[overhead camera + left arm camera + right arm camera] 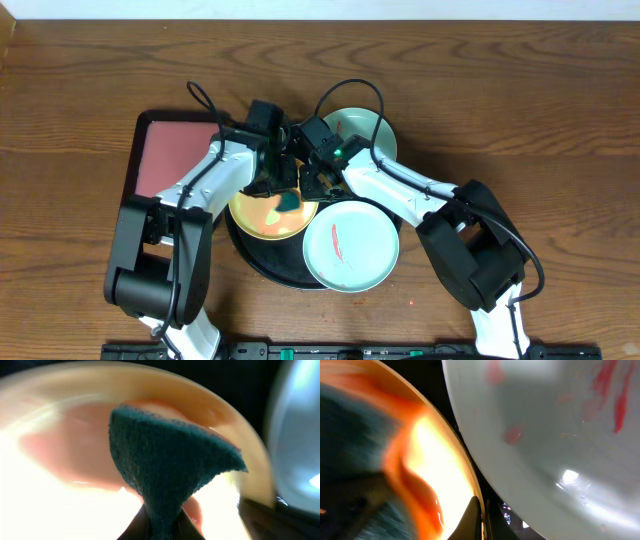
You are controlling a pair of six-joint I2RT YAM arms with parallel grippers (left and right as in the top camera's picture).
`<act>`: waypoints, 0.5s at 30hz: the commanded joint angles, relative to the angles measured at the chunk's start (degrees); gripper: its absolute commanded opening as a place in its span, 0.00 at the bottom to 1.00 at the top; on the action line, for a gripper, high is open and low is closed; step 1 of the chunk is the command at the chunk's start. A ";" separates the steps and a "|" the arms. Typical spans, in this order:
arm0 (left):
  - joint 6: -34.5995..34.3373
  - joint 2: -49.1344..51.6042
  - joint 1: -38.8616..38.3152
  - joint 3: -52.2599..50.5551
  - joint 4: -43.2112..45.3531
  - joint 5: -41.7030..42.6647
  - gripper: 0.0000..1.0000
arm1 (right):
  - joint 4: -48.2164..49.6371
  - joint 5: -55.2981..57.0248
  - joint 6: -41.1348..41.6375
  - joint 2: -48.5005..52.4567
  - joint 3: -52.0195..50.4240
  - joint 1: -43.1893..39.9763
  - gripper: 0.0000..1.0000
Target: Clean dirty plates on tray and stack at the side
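The black tray (262, 262) holds the yellow plate (258, 215), with a mint-green plate (352, 243) bearing a red smear at its front right and a second mint plate (362, 128) at the back. My left gripper (283, 190) is shut on the teal sponge (291, 201), pressed onto the yellow plate (60, 495); the sponge (165, 465) is in the middle of the left wrist view. My right gripper (318, 183) is shut on the yellow plate's rim (465, 467), its fingers (481, 522) pinching the edge. The smeared mint plate (555, 435) lies just beside it.
A red rectangular tray (168, 152) sits on the wooden table at the left, next to the black tray. Both arms meet over the black tray. Cables loop above the back mint plate.
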 commanded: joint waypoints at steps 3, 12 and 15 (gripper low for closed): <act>-0.94 -1.33 1.22 5.20 -5.99 -20.31 0.07 | -0.74 1.64 -0.24 1.90 0.17 0.24 0.01; -0.92 -3.48 1.38 15.50 -21.62 -26.32 0.07 | -1.88 1.64 -0.33 1.90 0.17 0.20 0.01; -0.92 -4.02 2.29 18.64 -26.36 -26.32 0.07 | -1.90 1.64 -1.18 1.90 0.17 0.02 0.01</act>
